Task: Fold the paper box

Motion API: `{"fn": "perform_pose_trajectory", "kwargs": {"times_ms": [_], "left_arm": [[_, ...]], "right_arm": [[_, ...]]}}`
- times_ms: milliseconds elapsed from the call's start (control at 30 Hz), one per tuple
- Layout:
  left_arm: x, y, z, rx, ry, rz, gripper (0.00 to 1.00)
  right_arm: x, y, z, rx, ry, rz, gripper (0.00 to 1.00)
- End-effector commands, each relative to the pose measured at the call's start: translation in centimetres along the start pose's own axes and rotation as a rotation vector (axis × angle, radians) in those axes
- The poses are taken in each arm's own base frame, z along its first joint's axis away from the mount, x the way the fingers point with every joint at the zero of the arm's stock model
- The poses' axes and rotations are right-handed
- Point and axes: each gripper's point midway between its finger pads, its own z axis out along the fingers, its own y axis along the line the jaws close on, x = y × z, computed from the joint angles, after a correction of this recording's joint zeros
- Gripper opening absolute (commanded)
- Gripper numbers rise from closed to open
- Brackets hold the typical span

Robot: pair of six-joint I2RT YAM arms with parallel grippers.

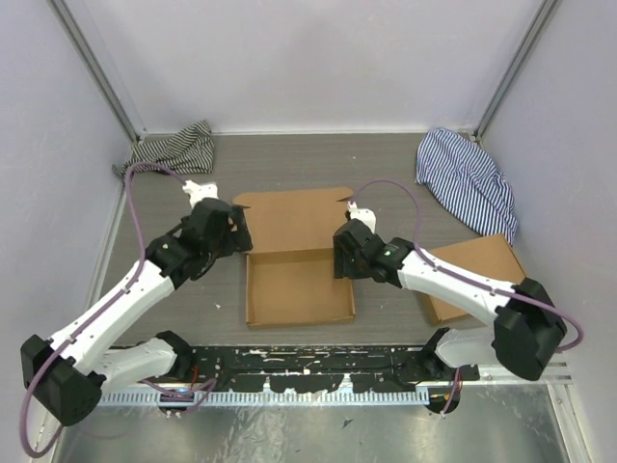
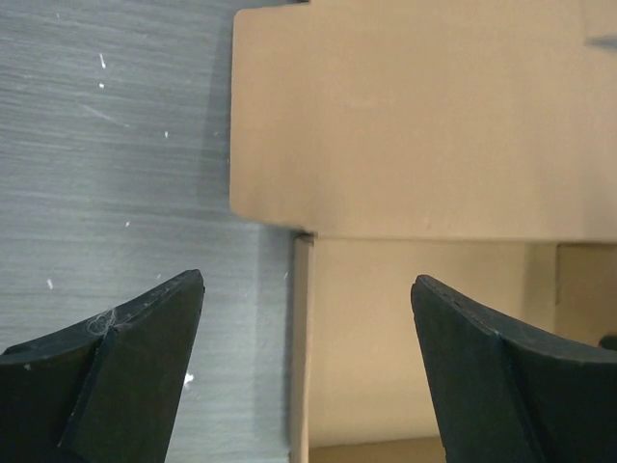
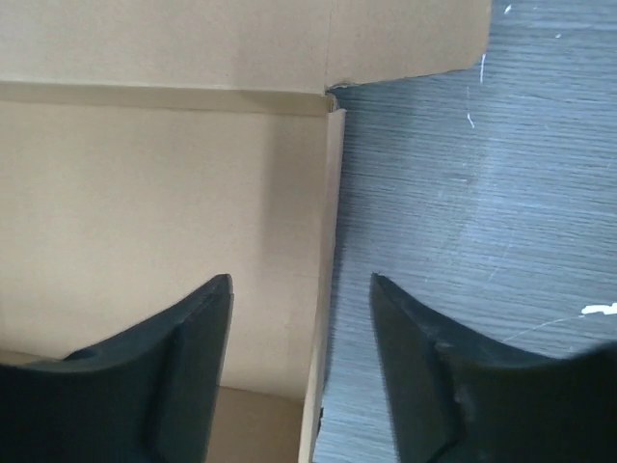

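Observation:
The paper box [image 1: 297,286] is plain brown cardboard in the middle of the table, its shallow tray formed and its lid flap [image 1: 294,219] lying open toward the back. My left gripper [image 1: 234,234] is open and is held well above the box, near the back left corner. My right gripper [image 1: 343,253] is open and straddles the right wall [image 3: 331,289] near the back right corner. Neither gripper holds anything. The lid also shows in the left wrist view [image 2: 415,125] and in the right wrist view [image 3: 241,43].
A second brown cardboard box [image 1: 474,275] lies at the right under my right arm. A striped cloth [image 1: 174,149] lies at the back left and a blue striped cloth [image 1: 469,183] at the back right. Grey walls enclose the table.

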Motion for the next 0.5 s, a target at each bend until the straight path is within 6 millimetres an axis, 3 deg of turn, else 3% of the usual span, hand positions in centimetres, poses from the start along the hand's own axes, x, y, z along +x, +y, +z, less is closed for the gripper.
{"fn": "perform_pose_trajectory", "kwargs": {"times_ms": [0,133,200,367,467], "left_arm": [[-5.0,-2.0,0.7,0.167,-0.055,-0.133,0.96],[-5.7,0.7,3.3,0.14,-0.001,-0.222,0.96],[-5.4,1.2,4.6,0.134,0.024,-0.231,0.96],[-4.2,1.4,7.2,0.177,0.107,-0.297,0.94],[-3.6,1.7,8.6,0.184,0.13,-0.35,0.93]], "right_arm": [[-2.7,0.0,-3.3,-0.016,-0.116,0.06,0.76],[-7.0,-0.7,-6.2,-0.004,-0.247,0.066,1.0],[-9.5,-1.4,-6.3,-0.013,-0.26,0.081,1.0],[-15.7,-3.7,-4.2,-0.087,-0.248,0.161,1.0],[-17.9,-5.0,-1.6,-0.102,-0.233,0.184,1.0]]}}
